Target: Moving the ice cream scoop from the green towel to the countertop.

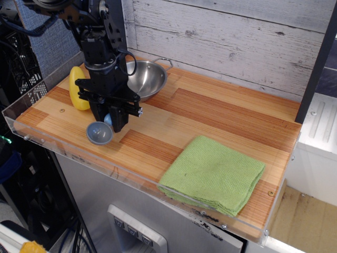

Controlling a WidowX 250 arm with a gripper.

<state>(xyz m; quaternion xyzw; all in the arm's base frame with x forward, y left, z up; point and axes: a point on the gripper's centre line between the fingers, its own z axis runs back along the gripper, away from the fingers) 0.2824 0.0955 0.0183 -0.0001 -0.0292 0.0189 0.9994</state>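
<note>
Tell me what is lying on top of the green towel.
Nothing lies on the green towel; its top is bare. The ice cream scoop is far left on the countertop, under the gripper. What's beneath the towel is hidden.

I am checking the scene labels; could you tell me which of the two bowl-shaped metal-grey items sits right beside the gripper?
The ice cream scoop, small with a light-blue handle, directly at the gripper; the steel bowl is larger and behind the arm.
</note>
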